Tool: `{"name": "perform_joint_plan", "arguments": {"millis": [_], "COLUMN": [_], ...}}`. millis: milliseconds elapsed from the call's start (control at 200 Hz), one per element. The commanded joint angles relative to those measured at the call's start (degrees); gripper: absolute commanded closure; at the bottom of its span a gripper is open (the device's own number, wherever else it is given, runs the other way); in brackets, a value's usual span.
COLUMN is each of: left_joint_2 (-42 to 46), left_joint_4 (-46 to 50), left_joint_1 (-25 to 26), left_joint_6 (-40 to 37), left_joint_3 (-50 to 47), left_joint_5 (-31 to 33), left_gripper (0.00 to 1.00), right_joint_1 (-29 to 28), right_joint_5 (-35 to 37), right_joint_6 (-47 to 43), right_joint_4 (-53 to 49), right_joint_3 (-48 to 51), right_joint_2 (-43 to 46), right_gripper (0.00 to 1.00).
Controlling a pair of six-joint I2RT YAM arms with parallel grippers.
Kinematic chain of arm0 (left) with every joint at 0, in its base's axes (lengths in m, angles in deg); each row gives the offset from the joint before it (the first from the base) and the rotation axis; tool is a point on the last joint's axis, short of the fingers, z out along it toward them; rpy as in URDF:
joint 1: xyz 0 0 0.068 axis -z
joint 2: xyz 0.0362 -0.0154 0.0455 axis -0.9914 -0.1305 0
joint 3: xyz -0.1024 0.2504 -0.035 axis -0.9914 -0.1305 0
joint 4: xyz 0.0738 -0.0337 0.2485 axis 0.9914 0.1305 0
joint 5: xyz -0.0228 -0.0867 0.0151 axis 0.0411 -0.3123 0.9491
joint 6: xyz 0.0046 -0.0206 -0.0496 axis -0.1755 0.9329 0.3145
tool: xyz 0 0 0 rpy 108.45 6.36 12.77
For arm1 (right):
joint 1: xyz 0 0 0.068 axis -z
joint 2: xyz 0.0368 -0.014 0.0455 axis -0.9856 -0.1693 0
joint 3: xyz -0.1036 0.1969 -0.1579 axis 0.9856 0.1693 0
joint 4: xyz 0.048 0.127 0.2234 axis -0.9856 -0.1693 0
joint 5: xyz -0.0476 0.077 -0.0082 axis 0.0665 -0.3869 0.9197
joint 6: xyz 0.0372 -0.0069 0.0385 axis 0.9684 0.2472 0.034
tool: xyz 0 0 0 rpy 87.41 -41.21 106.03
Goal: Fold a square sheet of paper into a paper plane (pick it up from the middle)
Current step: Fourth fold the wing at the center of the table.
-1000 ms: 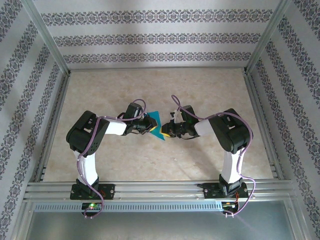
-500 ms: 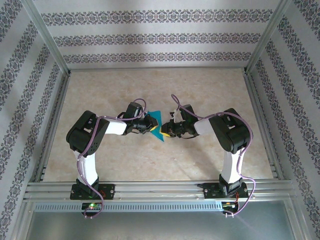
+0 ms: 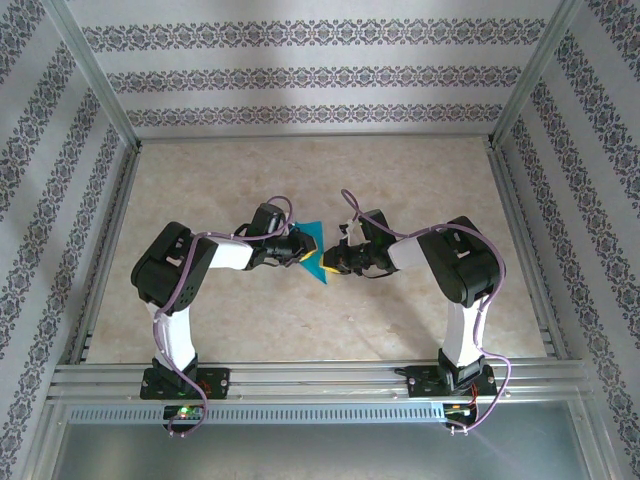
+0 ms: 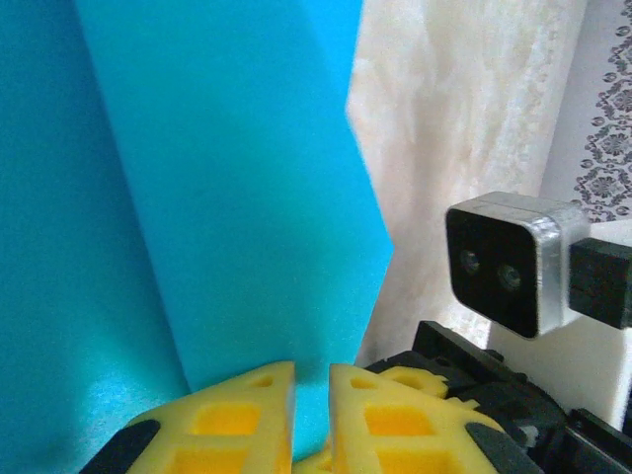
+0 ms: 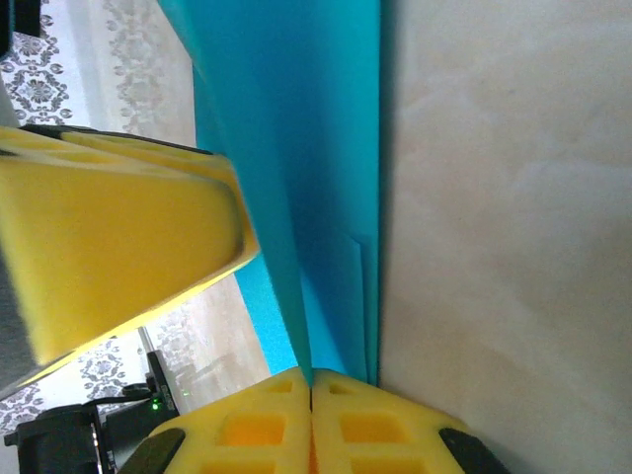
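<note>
The square sheet of paper [image 3: 315, 240], teal and folded into layers, hangs above the table between my two grippers. My right gripper [image 3: 335, 264] comes in from the right. In the right wrist view its yellow fingertips [image 5: 341, 395] are pressed together on a folded edge of the paper [image 5: 316, 197]; my right gripper [image 5: 311, 377] is shut on it. My left gripper [image 3: 300, 254] meets the paper from the left. In the left wrist view my left gripper [image 4: 311, 373] stands a narrow gap apart, and the paper [image 4: 227, 197] runs down into that gap.
The marbled table [image 3: 400, 180] lies below, boxed in by aluminium rails [image 3: 300, 375] and patterned walls. The right arm's wrist camera [image 4: 504, 262] sits close to my left gripper. One left finger [image 5: 118, 247] is right beside the paper in the right wrist view.
My right gripper has closed fully on the paper's edge. The left jaws have eased apart slightly. The paper's upper tip has shifted a little; both arms have stayed nearly in place.
</note>
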Motion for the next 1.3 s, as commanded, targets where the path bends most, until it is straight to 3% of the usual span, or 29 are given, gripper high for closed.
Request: {"name": "perform_joint_plan", "arguments": {"millis": [0, 480, 799, 1294], "left_joint_2": [2.74, 2.28, 0.07, -1.31], "left_joint_4": [-1.69, -1.52, -1.96, -0.04], "left_joint_1": [-0.52, -0.54, -0.46, 1.00], "left_joint_6": [-1.87, -2.27, -2.18, -3.46], "left_joint_3": [-0.19, -1.35, 0.70, 3.52], "left_joint_5": [0.43, 2.80, 0.50, -1.42], "left_gripper": [0.83, 0.86, 0.86, 0.86], "right_joint_1": [1.16, 2.05, 2.23, 2.32], "right_joint_5": [10.31, 10.23, 10.75, 12.67], "right_joint_6": [-2.80, -6.30, -5.90, -5.07], "right_joint_4": [-5.70, -4.13, -6.15, -10.13], "right_joint_3": [3.87, 5.06, 3.82, 2.25], "right_joint_2": [-5.48, -4.84, -5.32, -6.88], "right_gripper": [0.91, 0.94, 0.73, 0.69]}}
